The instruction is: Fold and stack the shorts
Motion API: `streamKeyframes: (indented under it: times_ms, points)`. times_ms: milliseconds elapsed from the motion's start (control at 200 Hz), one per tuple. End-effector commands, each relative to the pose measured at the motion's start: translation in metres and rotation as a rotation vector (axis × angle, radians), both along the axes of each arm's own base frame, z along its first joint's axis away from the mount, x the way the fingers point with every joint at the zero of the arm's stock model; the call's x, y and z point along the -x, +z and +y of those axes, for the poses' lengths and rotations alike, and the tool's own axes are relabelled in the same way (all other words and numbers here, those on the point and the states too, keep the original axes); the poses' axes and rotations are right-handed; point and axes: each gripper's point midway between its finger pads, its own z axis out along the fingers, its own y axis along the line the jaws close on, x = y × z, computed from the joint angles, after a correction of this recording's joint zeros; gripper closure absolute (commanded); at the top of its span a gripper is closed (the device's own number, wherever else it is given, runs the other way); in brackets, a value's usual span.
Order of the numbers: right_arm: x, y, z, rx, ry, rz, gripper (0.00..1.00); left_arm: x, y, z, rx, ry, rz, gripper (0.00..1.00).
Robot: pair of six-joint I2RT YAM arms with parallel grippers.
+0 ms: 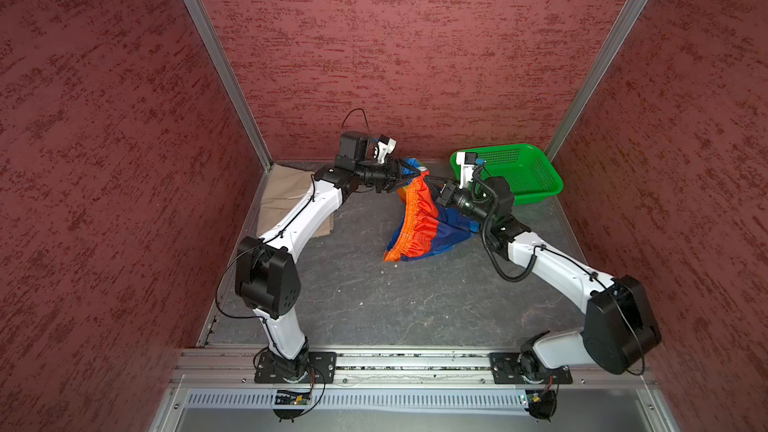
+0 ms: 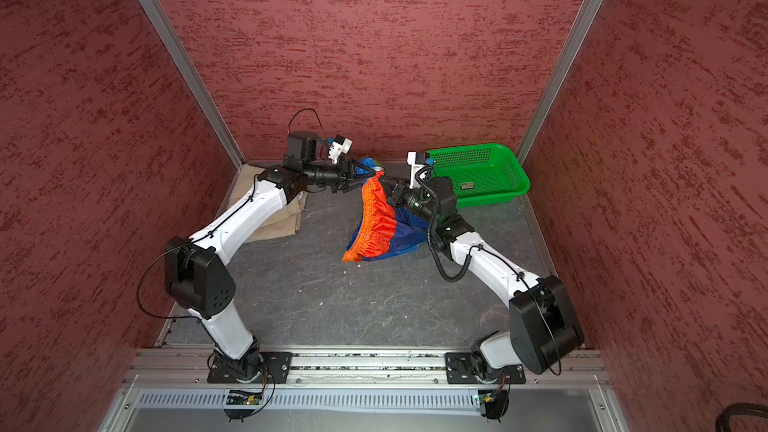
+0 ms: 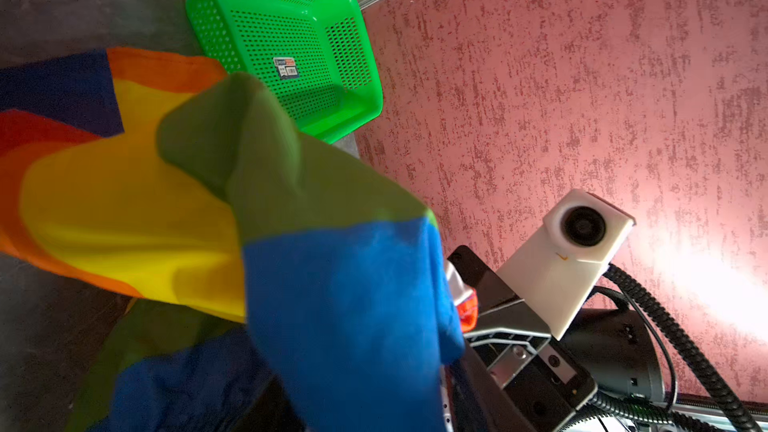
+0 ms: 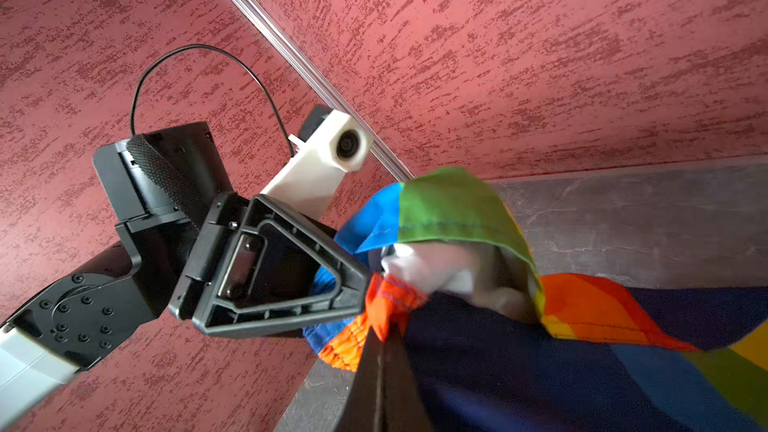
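The rainbow-striped shorts [image 1: 419, 222] [image 2: 374, 222] hang lifted at the back middle, with their lower end on the table. My right gripper [image 1: 432, 182] [image 4: 384, 330] is shut on their orange waistband [image 4: 376, 305]. From the left, my left gripper [image 1: 409, 176] [image 2: 363, 176] meets the same raised part. Its fingers [image 4: 291, 284] stand apart and blue cloth [image 3: 340, 305] drapes between them, hiding the tips in the left wrist view. The beige shorts [image 1: 286, 197] [image 2: 286, 218] lie flat at the back left, partly under my left arm.
A green perforated basket [image 1: 515, 172] [image 2: 478, 172] [image 3: 282, 35] stands at the back right, close behind my right wrist. Red textured walls close in the dark grey table [image 1: 374, 292] on three sides. The arm bases are on a metal rail at the front.
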Motion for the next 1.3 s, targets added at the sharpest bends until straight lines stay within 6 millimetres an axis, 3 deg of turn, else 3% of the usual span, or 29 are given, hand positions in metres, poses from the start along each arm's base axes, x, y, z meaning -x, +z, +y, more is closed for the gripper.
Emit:
streamKeyframes:
  times_ms: [0,95,115,296,681,832,987,1292]
  points:
    - [-0.006,0.013,-0.002,-0.021,-0.024,-0.037,1.0,0.005,0.01,-0.008,0.028,-0.023,0.0,0.28]
    - [-0.009,0.021,-0.002,-0.03,-0.031,-0.055,1.0,0.017,0.006,-0.001,-0.007,-0.022,0.025,0.14]
    - [-0.015,0.012,0.0,-0.022,-0.036,-0.038,1.0,0.02,0.005,0.002,-0.022,-0.014,0.023,0.13]
    - [-0.022,0.014,0.004,-0.04,-0.031,-0.046,1.0,0.038,0.01,0.024,-0.113,0.053,-0.027,0.12]
    - [-0.032,0.023,-0.001,-0.03,-0.064,-0.077,1.0,0.047,-0.021,0.0,-0.126,-0.021,0.084,0.13]
    - [-0.034,0.02,-0.001,-0.027,-0.064,-0.074,1.0,0.042,-0.017,-0.004,-0.106,-0.021,0.082,0.35]
    - [-0.036,0.018,-0.001,-0.041,-0.061,-0.069,1.0,0.039,-0.009,-0.006,-0.078,-0.022,0.079,0.4]
    - [-0.029,0.015,-0.003,-0.048,-0.054,-0.066,1.0,0.027,-0.006,0.003,-0.125,0.022,0.067,0.94]
